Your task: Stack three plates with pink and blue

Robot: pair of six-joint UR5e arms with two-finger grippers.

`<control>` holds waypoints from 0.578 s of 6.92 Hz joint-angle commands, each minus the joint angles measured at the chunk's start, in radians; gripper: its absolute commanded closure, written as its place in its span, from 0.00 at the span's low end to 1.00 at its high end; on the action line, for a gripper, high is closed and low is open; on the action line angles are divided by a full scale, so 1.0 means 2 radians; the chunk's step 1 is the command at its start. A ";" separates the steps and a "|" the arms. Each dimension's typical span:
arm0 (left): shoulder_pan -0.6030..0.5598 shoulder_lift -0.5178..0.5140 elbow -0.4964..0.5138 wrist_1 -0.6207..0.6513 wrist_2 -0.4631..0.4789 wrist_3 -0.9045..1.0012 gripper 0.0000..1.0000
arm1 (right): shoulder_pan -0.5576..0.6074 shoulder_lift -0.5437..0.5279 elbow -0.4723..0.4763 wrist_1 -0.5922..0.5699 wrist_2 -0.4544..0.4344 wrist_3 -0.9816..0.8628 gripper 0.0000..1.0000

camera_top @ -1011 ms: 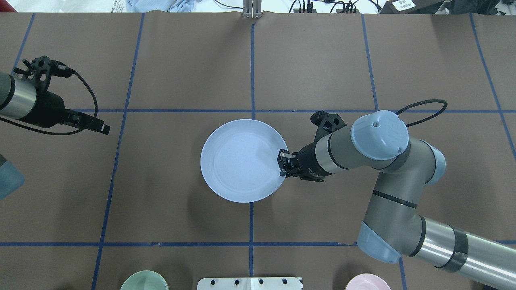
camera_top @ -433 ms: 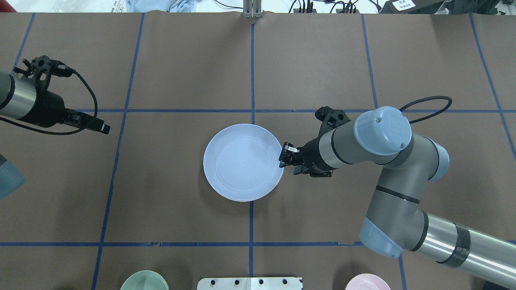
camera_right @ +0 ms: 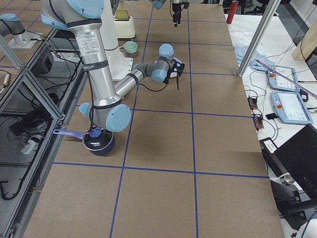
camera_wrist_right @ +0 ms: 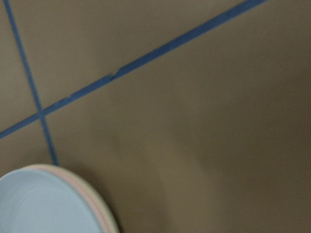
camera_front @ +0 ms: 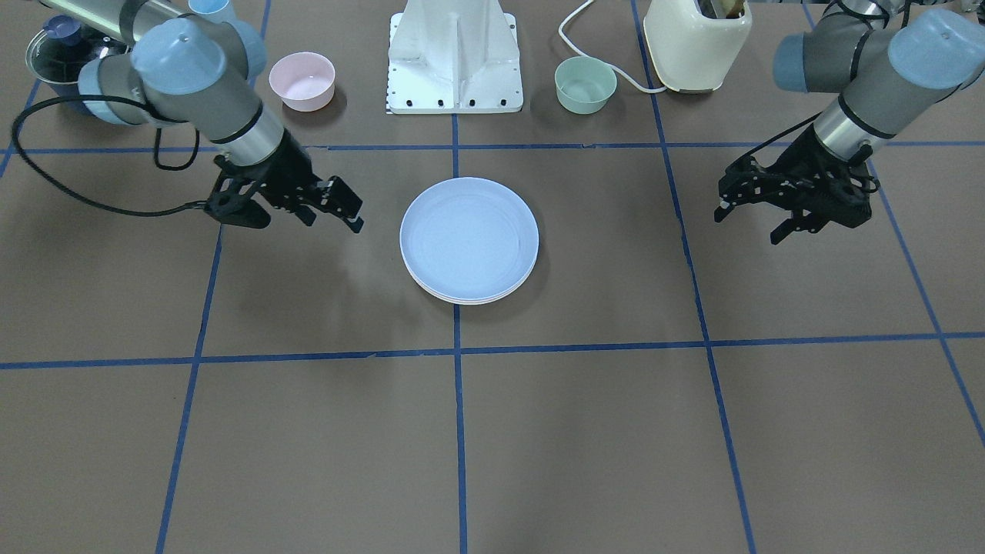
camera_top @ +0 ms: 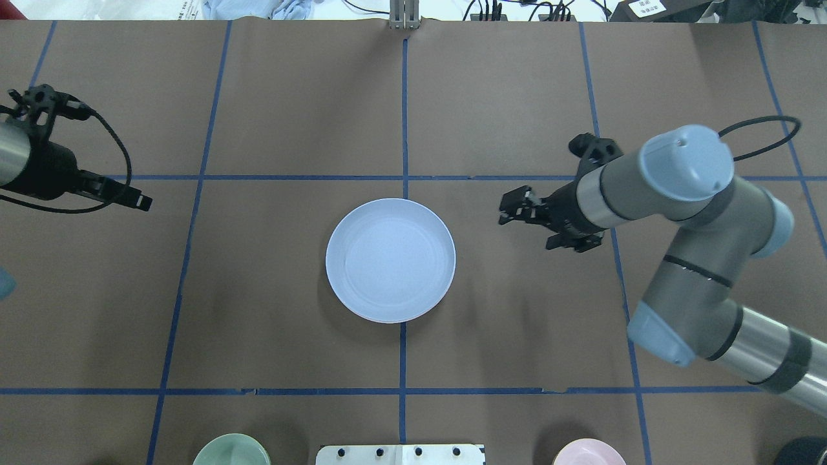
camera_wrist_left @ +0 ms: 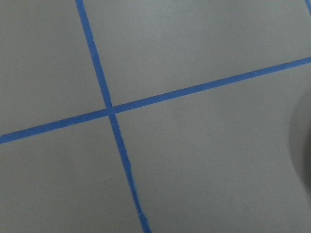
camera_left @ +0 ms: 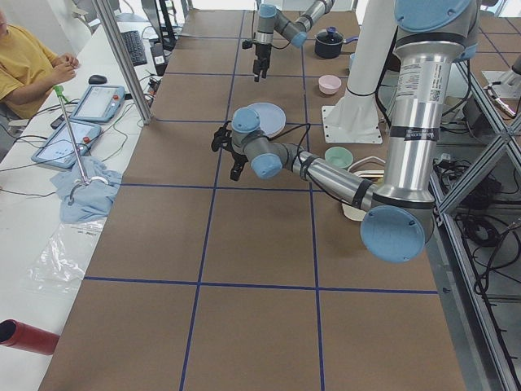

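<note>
The light blue plate (camera_top: 390,259) lies on top of a stack at the table's middle, also seen in the front view (camera_front: 469,238). In the right wrist view the blue plate (camera_wrist_right: 39,208) shows a pale pink rim (camera_wrist_right: 91,194) and a cream edge under it. My right gripper (camera_top: 508,208) is open and empty, off to the plate's right and apart from it; in the front view it (camera_front: 355,215) is left of the stack. My left gripper (camera_top: 143,203) is open and empty far to the left, also seen in the front view (camera_front: 746,225).
A small pink bowl (camera_front: 302,79) and a mint-green bowl (camera_front: 585,85) stand on either side of the white robot base (camera_front: 455,58). A cream toaster (camera_front: 696,42) and a dark pot (camera_front: 58,54) sit at the robot's side of the table.
My right gripper let go of the blue plate's rim and drew back to the right. The plate settled flat on the stack. My left arm shifted a little left.
</note>
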 commanded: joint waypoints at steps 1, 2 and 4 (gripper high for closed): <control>-0.059 0.043 0.005 0.002 0.001 0.109 0.00 | 0.084 -0.096 -0.004 0.000 0.032 -0.195 0.00; -0.090 0.051 0.022 0.002 0.000 0.155 0.00 | 0.127 -0.131 -0.011 -0.001 0.036 -0.310 0.00; -0.180 0.054 0.067 0.015 -0.005 0.285 0.00 | 0.262 -0.142 -0.034 -0.075 0.132 -0.486 0.00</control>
